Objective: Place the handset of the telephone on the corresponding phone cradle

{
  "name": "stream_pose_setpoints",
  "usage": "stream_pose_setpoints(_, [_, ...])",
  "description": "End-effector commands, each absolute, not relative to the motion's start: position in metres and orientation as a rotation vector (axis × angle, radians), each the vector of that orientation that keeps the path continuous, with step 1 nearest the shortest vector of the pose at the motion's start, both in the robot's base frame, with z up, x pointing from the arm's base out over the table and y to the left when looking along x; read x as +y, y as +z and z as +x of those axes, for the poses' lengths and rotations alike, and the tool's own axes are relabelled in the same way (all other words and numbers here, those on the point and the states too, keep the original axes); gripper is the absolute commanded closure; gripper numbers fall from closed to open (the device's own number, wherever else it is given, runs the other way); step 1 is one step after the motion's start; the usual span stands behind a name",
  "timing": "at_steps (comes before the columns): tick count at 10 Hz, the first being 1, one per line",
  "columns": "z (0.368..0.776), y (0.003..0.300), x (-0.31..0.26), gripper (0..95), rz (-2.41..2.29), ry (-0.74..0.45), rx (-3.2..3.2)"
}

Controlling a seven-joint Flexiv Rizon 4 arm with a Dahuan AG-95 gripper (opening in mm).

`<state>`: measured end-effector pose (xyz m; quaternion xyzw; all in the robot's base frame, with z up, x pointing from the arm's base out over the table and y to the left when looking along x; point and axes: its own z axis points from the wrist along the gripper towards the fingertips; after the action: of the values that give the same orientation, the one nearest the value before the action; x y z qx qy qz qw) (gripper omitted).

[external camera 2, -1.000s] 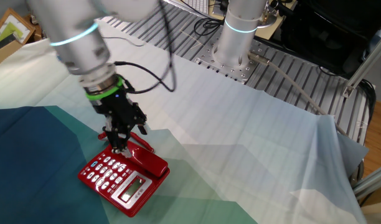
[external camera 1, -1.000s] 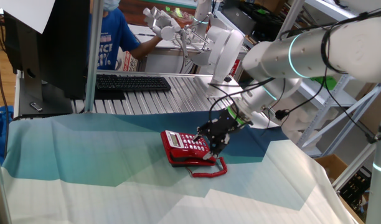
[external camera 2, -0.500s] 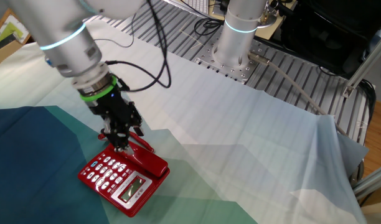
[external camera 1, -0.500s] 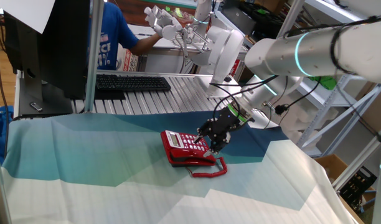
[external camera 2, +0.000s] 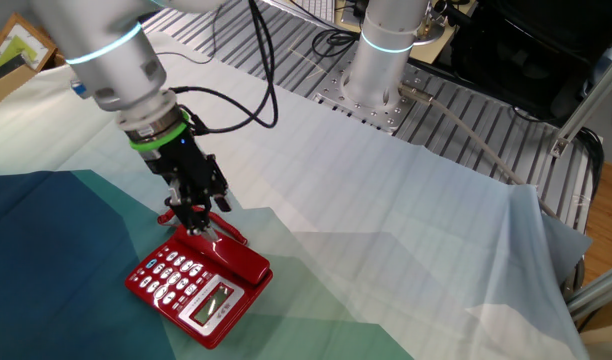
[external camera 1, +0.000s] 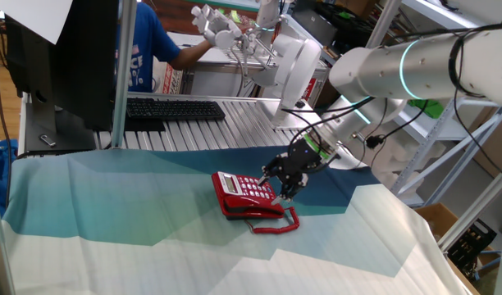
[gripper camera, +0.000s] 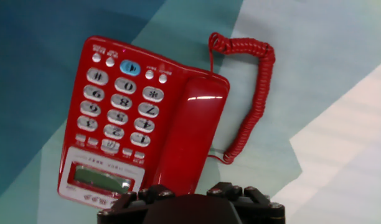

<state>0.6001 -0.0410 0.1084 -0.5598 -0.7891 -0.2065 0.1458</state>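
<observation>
Red glossy plastic fills the near field of the hand view: the handset (gripper camera: 193,127) lies seated along the phone cradle (gripper camera: 178,174) on the side of the telephone (gripper camera: 125,121) that flanks the keypad. Its coiled cord (gripper camera: 249,93) loops out onto the cloth beside the base and curves back to the base's lower edge.

End effector (external camera 2: 198,228) position: just above the end of the telephone away from the display, right over the handset's far end, with nothing between its fingers. Only the dark housing of the end effector shows at the bottom edge of the hand view, and the fixed views show the fingers apart, about half open.

Table (external camera 1: 111,246) surface: a blue, teal and white cloth (external camera 2: 406,260) covers it. The telephone sits toward the back of the cloth, close to the far cloth edge by the metal decking, with open cloth mainly in front and to the sides.

Farther back, past the cloth edge, ribbed metal decking carries a black keyboard (external camera 1: 173,108) and the robot's base column (external camera 2: 384,55). A dark monitor (external camera 1: 66,61) stands at the far left, and a person in a blue shirt (external camera 1: 144,49) is behind it.
</observation>
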Motion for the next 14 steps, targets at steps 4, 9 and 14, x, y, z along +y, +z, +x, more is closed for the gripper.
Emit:
stream_pose_setpoints(4, [0.558,0.156,-0.058,76.0,-1.263,-0.483,-2.425])
stream_pose_setpoints(9, [0.531,0.188,-0.044,95.0,-1.025,-0.225,-2.563])
stream_pose_setpoints(14, [0.499,0.193,-0.019,95.0,-0.977,-0.22,-2.559])
